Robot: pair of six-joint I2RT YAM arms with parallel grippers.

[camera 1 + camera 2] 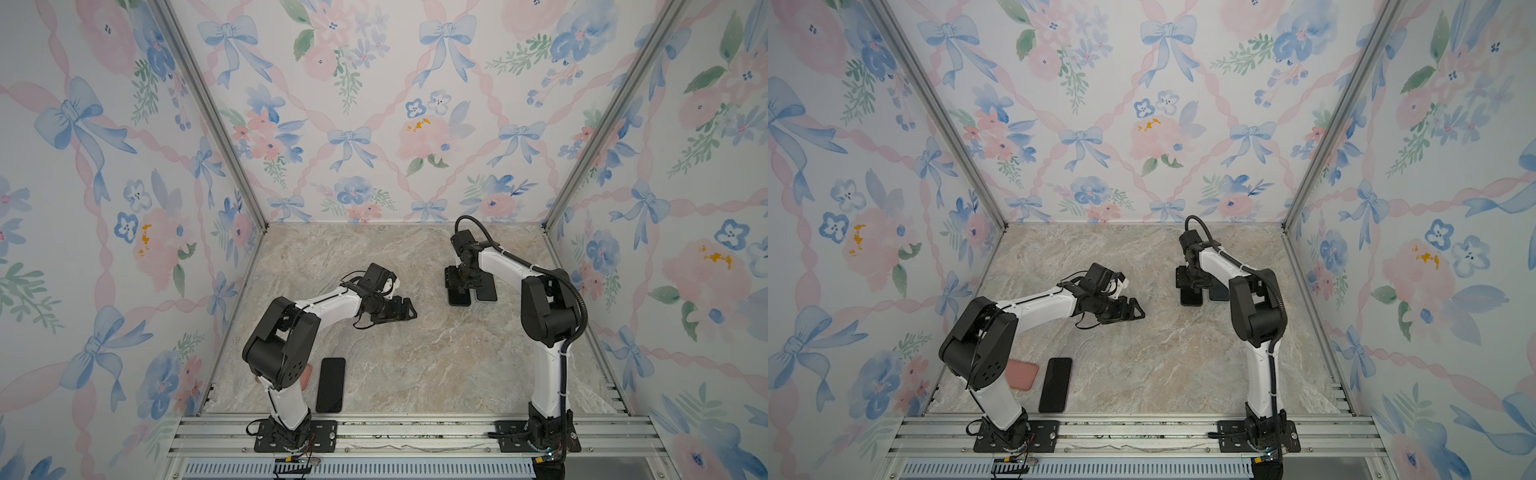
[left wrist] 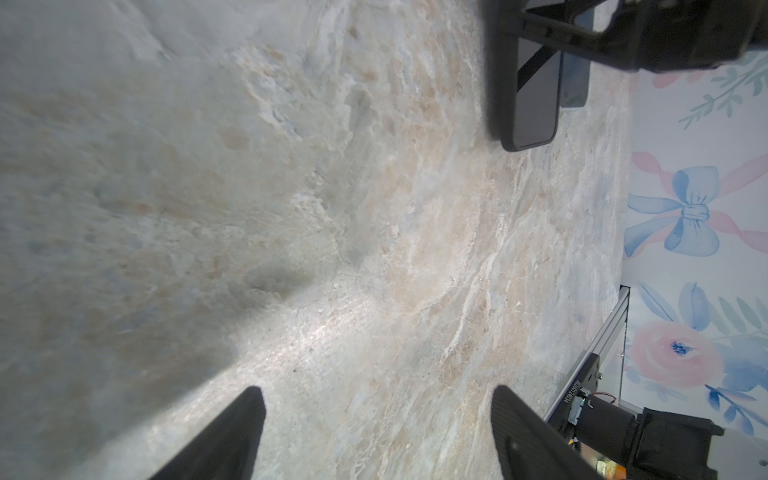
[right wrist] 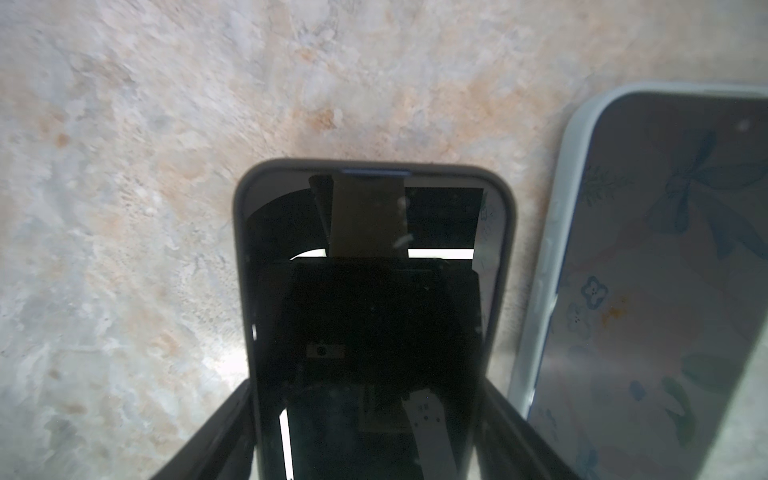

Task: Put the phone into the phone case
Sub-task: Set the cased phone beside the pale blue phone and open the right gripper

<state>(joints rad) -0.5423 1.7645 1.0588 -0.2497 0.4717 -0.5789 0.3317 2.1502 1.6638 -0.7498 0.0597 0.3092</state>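
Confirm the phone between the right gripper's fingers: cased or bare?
Cased. In the right wrist view a dark case rim wraps the phone along its visible edges.

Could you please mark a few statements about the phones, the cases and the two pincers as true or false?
1. The left pincer is open with nothing between its fingers. True.
2. The pink case lies by the right arm's base. False: it lies near the left arm's base.
3. The right pincer has a finger on each side of the black-cased phone. True.
4. The dark phone sits inside the pink case. False: it lies flat on the table beside that case.
5. A phone in a light blue case lies next to the black-cased phone. True.
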